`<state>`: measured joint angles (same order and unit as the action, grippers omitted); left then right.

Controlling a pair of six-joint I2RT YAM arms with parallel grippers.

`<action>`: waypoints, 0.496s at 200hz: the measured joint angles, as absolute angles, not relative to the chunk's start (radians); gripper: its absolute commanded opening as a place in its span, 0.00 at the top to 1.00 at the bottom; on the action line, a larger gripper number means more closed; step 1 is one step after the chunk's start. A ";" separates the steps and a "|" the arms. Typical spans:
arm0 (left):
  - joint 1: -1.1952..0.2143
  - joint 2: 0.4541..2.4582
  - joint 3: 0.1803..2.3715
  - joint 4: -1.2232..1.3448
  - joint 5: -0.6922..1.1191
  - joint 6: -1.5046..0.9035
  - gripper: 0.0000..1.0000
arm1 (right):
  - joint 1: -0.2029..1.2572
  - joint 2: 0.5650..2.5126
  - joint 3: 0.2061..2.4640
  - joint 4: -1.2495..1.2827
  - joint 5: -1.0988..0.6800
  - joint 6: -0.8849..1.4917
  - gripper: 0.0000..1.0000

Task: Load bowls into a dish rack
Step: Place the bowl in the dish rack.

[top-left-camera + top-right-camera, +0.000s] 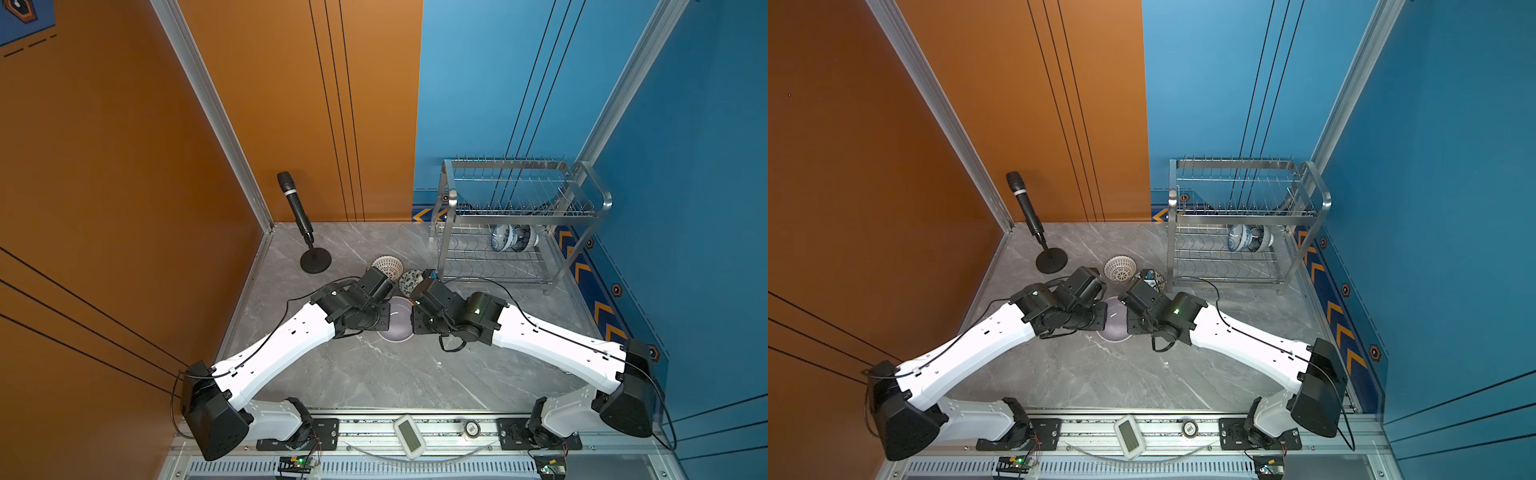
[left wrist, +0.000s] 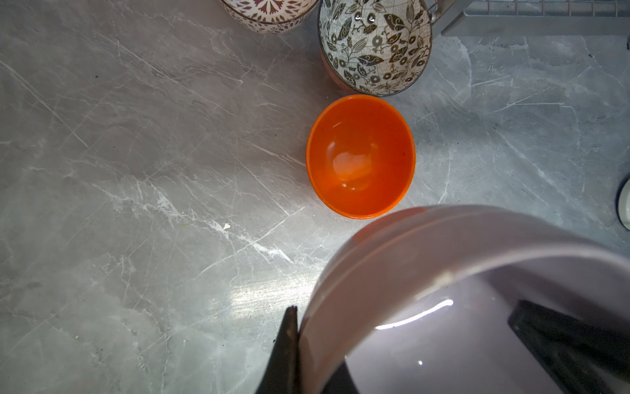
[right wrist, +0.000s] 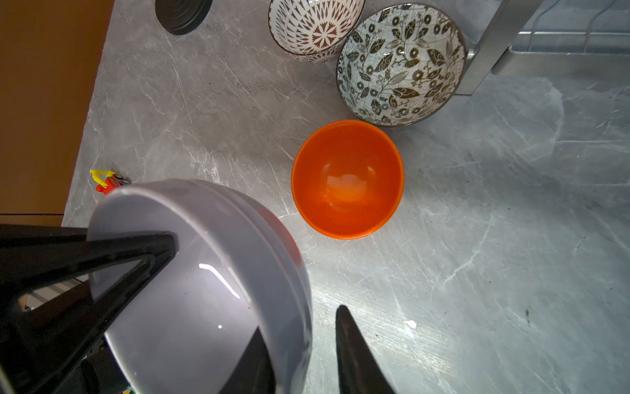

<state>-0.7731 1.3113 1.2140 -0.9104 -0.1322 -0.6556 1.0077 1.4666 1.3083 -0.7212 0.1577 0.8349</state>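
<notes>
Both arms meet mid-worktop [image 1: 374, 374] over the lilac bowl [image 1: 399, 322]. In both top views it sits squeezed between the two wrists, just short of centre.

The left hand [image 2: 306, 341] is pinched tight on the bowl's wall, one finger outside, its partner tucked inside the rim. The right hand [image 3: 300, 327] straddles the opposite rim with one finger down in the hollow. Its outer finger stands off the wall with grey marble showing in the gap, so it is apart, not gripping. This reads as a handover in the making.

From the wrist views the bowl looks tipped and raised, well clear of the surface.

The orange bowl [image 2: 360, 157] waits upright just beyond, and the leaf-patterned bowl [image 2: 375, 47] is nearly touching it. In a top view the lattice bowl [image 1: 387, 267] is at twelve o'clock from the lilac one. The dish rack [image 1: 519, 214] stands at two o'clock, with a blue-and-white bowl [image 1: 501, 237] and a darker one [image 1: 524, 239] propped on its lower tier.

The lilac bowl is glossy, hard and rigid. I'd judge it slick under the pads and liable to chip against steel prongs. It is light enough for one hand. The rim wall is the place to hold it, gripped deep, because a shallow bite could let it swing.
</notes>
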 measured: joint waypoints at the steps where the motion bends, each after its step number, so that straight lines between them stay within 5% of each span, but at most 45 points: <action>1: -0.773 1.311 1.214 -0.910 -0.133 -0.656 1.00 | 1.008 1.467 1.308 -0.721 0.158 0.835 0.75; 99: -0.797 1.311 1.214 -0.907 -0.161 -0.660 1.00 | 1.008 1.470 1.303 -0.711 0.161 0.853 1.00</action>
<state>-0.7967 1.3113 1.2140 -0.9066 -0.1612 -0.6598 1.0080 1.4704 1.3033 -0.7113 0.1612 0.8532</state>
